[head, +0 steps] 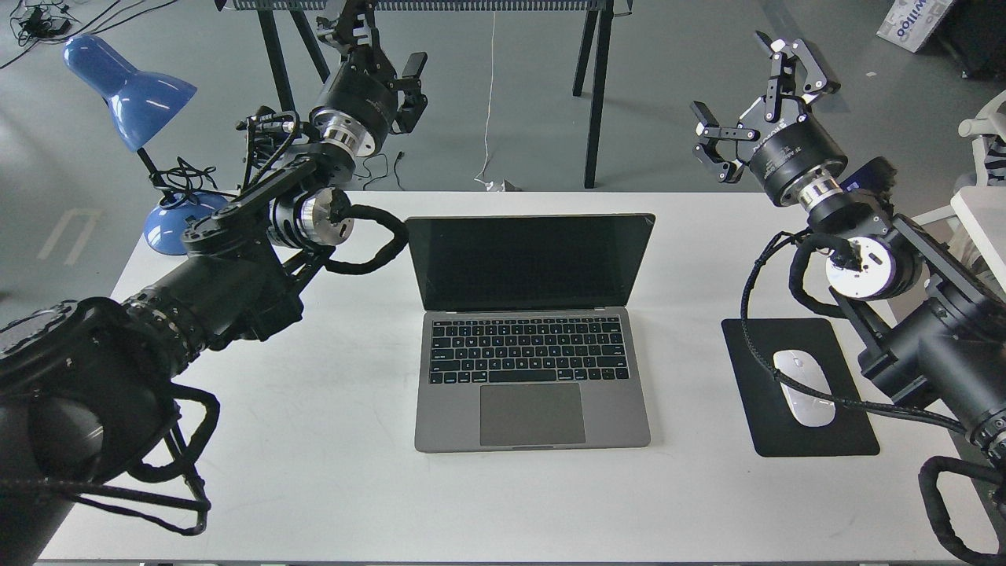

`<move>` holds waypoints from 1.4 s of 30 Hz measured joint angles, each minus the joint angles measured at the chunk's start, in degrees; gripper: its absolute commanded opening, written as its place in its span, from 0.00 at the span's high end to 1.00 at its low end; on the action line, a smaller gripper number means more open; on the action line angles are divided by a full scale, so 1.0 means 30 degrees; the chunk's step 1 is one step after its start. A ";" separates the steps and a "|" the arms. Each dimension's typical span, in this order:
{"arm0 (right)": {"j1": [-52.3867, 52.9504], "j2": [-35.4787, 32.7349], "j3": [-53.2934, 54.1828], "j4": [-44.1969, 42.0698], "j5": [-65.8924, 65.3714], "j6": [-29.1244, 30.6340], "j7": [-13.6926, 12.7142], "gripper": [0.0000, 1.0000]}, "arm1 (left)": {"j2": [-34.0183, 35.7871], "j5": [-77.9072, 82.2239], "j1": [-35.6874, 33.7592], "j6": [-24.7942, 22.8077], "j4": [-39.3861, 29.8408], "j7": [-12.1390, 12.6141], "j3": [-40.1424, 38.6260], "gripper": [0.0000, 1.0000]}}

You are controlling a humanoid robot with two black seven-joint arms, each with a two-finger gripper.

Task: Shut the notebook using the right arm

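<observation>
A grey floor is stretching behind one white table (330, 440), and the dark legs of another stand are showing beyond its far edge. One notebook (531, 362) is sitting open at the middle of the table, its dark screen tilting back and its keyboard and trackpad facing up. To the right of the notebook, well apart from it, one black mouse pad (786, 424) is lying flat, carrying one white mouse (803, 387). To the left of the notebook, at the table's far corner, one blue desk lamp (130, 90) is standing.

Two black arms are reaching in. The right arm (888, 275) is rising to the right of the notebook, above the mouse pad, and its right gripper (753, 98) is hanging in the air with fingers spread wide, holding nothing. The left gripper (376, 67) is hovering beyond the notebook's left rear corner; its fingers are apart.
</observation>
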 measured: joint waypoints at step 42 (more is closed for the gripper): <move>0.8498 0.5226 -1.4791 -0.7149 -0.3720 -0.3116 -0.0209 0.00 | -0.0001 0.0005 -0.0001 0.0453 0.0000 0.0000 0.0006 0.00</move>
